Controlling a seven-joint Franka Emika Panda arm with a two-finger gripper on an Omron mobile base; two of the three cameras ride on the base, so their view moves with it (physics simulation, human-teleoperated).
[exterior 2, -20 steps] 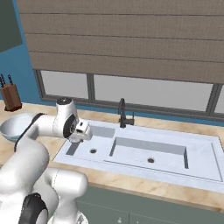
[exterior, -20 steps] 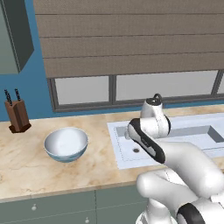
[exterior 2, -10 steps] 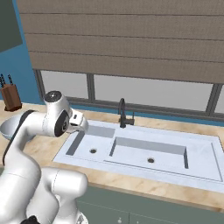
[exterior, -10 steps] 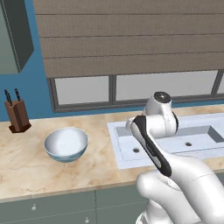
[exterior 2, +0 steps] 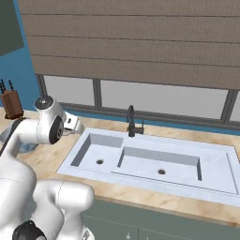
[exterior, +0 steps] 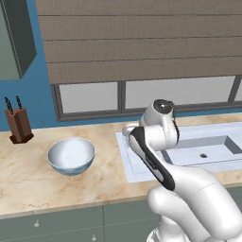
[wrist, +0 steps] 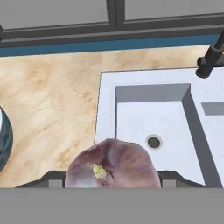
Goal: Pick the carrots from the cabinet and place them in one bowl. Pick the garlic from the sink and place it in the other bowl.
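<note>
Over the sink's (wrist: pixel 144 118) left edge | gripper (wrist: pixel 109 177) jaws squeeze the garlic (wrist: pixel 111 164) so it won't drop | held high to clear the rim | blue bowl (exterior: pixel 71 156) waits on the counter (exterior: pixel 28 184), well to the left

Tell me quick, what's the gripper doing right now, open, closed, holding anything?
Gripper: closed on the garlic, held above the sink.

Hand (wrist: pixel 112 181) — clamped, arm raised
</note>
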